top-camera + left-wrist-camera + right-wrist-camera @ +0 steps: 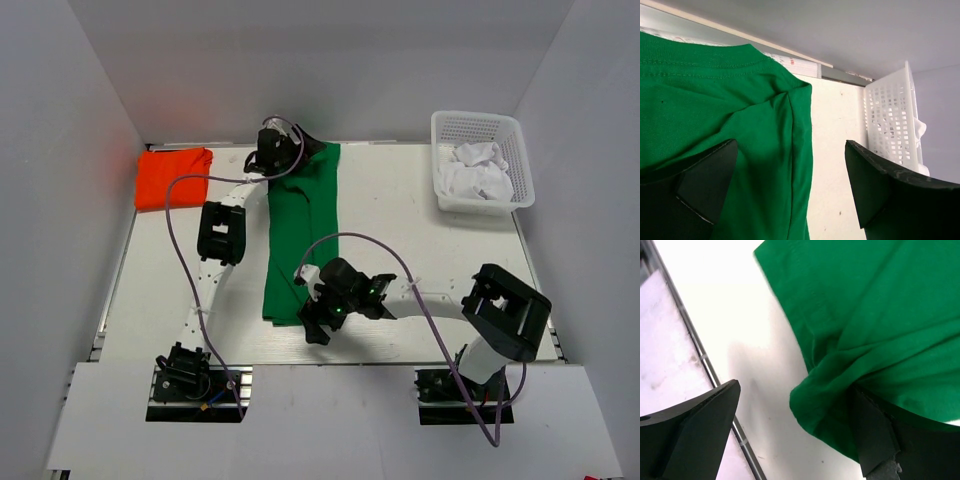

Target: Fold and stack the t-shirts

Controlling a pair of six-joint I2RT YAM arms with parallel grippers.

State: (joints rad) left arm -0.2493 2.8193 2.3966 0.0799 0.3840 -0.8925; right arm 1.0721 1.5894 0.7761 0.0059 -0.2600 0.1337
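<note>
Looking down on the white bench (450,250), I see the green t-shirt (300,230) lying as a long folded strip mid-bench, the orange t-shirt (172,178) folded at the far left corner, a mesh basket (476,118) far right. My left fingers (705,180) gape open at the collar end, my right fingers (700,425) open at the near hem, likely placed for an end-to-end fold. Whether either touches cloth is unclear.

Laboratory robot cell: a white tabletop (410,240) walled behind and at both sides by plain white panels (330,60), with the left arm base (185,375) and right arm base (450,385) bolted at its near edge.
</note>
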